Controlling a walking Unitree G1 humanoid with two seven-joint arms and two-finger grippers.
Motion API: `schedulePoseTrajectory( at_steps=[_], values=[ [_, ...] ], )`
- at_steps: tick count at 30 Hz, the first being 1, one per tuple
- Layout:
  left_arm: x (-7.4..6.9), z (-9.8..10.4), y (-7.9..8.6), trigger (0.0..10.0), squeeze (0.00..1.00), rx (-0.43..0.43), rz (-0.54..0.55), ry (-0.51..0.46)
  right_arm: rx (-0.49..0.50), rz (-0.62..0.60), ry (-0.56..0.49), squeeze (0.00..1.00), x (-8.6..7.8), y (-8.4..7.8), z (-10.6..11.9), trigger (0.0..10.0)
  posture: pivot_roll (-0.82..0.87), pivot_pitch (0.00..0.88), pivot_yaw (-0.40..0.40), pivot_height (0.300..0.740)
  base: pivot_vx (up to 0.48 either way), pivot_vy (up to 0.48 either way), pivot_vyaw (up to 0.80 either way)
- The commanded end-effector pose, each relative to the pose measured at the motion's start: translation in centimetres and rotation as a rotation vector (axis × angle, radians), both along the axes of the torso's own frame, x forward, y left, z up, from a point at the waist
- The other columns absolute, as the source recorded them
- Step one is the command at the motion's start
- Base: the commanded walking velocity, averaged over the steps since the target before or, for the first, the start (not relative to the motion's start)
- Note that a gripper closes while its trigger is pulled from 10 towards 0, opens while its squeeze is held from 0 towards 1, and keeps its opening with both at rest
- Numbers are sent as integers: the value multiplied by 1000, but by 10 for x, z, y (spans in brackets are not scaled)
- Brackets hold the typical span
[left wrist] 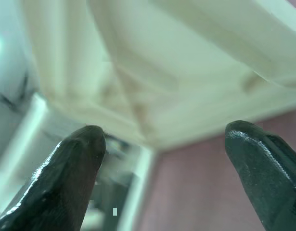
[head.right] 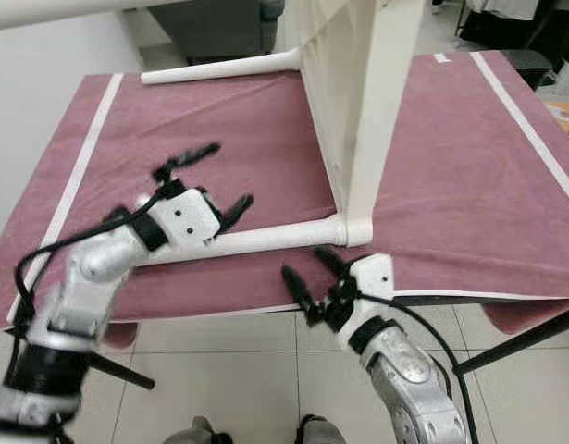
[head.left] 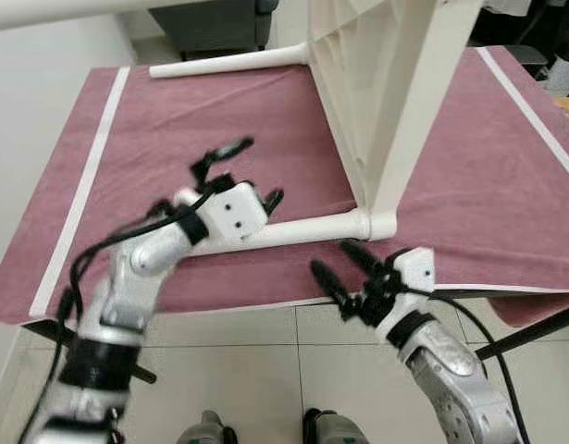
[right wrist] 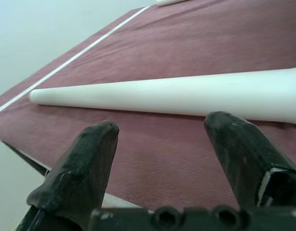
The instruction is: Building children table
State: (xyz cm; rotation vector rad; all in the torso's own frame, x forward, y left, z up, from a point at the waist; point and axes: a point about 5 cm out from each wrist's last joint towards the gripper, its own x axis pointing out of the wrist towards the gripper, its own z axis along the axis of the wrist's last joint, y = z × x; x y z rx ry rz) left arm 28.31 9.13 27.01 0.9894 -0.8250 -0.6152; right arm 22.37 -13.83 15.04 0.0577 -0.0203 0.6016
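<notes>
**Kids' table on its side, both grippers hanging out by the near leg**

So the white tabletop (head.left: pixel 377 102) is standing on its edge on the maroon cloth (head.left: pixel 201 120) that covers the work surface, ribbed underside facing the robot's left. Two white legs stick out of it toward the left: the near leg (head.left: pixel 303 231) lies along the cloth close to the front edge, its socket end plugged into the tabletop's near corner, and the far leg (head.left: pixel 228 63) runs the same way from the tabletop's back corner.

Left gripper (head.left: pixel 242 176) is right over the near leg, about midway along it, fingers spread wide with nothing between them. One finger points up and away, the other hangs high above the cloth. Its wrist view looks up at the tabletop's ribbed underside between the two black fingertips (left wrist: pixel 78 159).

Right gripper (head.left: pixel 344 264) is just off the cloth's front edge, below the near leg's socket end, jaws also released and empty. Its wrist view has the near leg lying across the cloth just past its fingertips (right wrist: pixel 90 154), not touching.

A white stripe (head.left: pixel 85 185) runs along the cloth's left side.
</notes>
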Motion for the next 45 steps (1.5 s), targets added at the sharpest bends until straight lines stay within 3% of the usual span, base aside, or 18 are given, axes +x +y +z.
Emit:
schedulePoseTrajectory(
  at_steps=[1,2,3,6,8,14,22,23,25,29,34,40,45],
  values=[
    [-3,6,3,10000,0,-105,38,-102,0,25,22,0,-1,3,-4,10000,-43,92,75,740,0,0,0],
    [-6,18,3,10000,0,-80,2,-182,-5,25,20,0,3,3,-3,10000,-34,89,67,740,0,0,0],
    [-6,18,3,10000,0,-80,2,-182,-5,25,20,0,3,3,-3,10000,-34,89,67,740,0,0,0],
    [-15,56,3,10000,0,-22,-86,-424,-10,29,12,0,14,5,-1,10000,-12,84,52,740,0,0,0],
    [-18,67,1,10000,0,-1,-114,-506,-12,33,10,0,17,6,0,10000,-7,84,46,740,0,0,0],
    [-22,84,-1,10000,0,12,-160,-615,-16,45,12,0,20,6,0,10000,-2,80,36,740,0,0,0],
    [-13,102,4,10000,0,-12,-125,-662,-22,51,5,0,23,7,1,10000,-4,74,41,740,0,0,0],
    [-9,104,9,10000,0,-36,-69,-671,-19,40,3,0,24,6,1,10000,-13,71,49,740,0,0,0],
    [-9,104,9,10000,0,-36,-69,-671,-19,40,3,0,24,6,1,10000,-13,71,49,740,0,0,0],
    [-3,114,29,10000,0,-150,108,-704,-20,30,6,0,23,4,-1,10000,-6,67,44,740,0,0,0],
    [-3,121,38,10000,0,-183,176,-734,-21,35,5,0,25,5,-1,10000,4,65,35,740,0,0,0],
    [1,129,48,10000,0,-188,249,-756,-22,50,4,0,27,7,-1,10000,11,64,32,740,0,0,0],
    [11,131,53,10000,0,-150,329,-710,-18,57,4,0,27,10,-1,10000,15,64,37,740,0,0,0]
  ],
)
